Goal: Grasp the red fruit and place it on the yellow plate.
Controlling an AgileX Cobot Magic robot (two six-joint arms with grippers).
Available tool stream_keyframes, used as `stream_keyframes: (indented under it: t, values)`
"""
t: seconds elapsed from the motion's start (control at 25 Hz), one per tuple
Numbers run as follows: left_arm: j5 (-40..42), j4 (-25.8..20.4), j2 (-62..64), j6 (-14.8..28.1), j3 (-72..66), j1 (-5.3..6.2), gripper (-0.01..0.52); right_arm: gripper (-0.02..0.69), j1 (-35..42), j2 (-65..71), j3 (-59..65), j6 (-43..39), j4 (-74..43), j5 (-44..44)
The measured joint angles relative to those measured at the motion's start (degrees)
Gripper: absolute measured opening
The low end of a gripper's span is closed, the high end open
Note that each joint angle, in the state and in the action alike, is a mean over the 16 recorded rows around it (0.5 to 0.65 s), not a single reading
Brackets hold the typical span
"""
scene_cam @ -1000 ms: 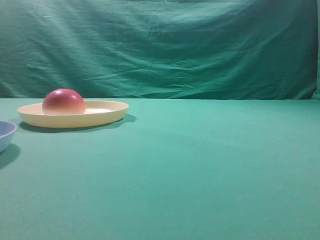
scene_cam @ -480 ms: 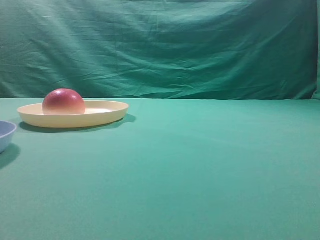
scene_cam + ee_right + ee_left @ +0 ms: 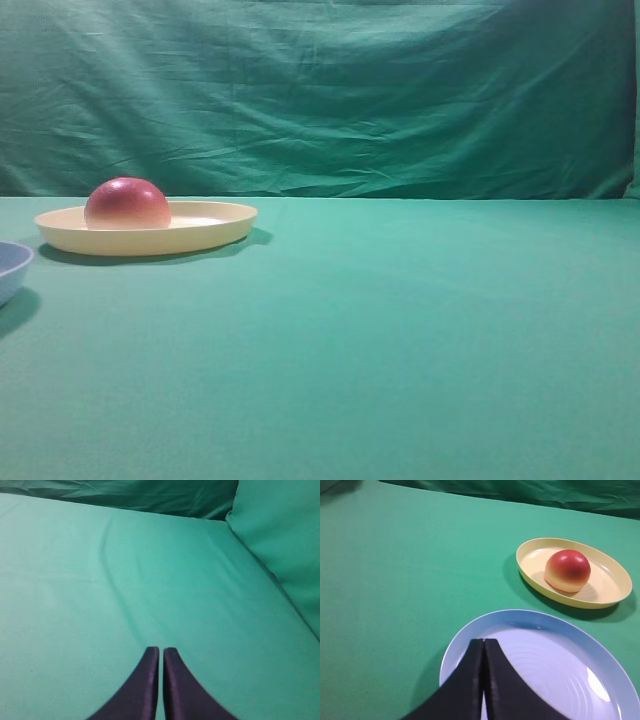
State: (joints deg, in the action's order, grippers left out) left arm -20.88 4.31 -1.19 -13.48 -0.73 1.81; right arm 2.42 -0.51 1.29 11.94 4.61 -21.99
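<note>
Blue dish lies at far left beneath our left gripper, its jaws pressed together on nothing. Just beyond, the red fruit sits flat on the yellow plate, unmoved over the last second; we judge the placing done. Far right, our right gripper hangs clenched and empty over green cloth, well apart from the fruit.
</note>
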Motion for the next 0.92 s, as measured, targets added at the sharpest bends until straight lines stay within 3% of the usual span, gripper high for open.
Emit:
stream_keyframes:
  t: [0.92]
  values:
    - [0.0,0.0,0.0,0.0,0.0,0.0,0.0,0.0,0.0,0.0,0.0,0.1,0.0,0.0]
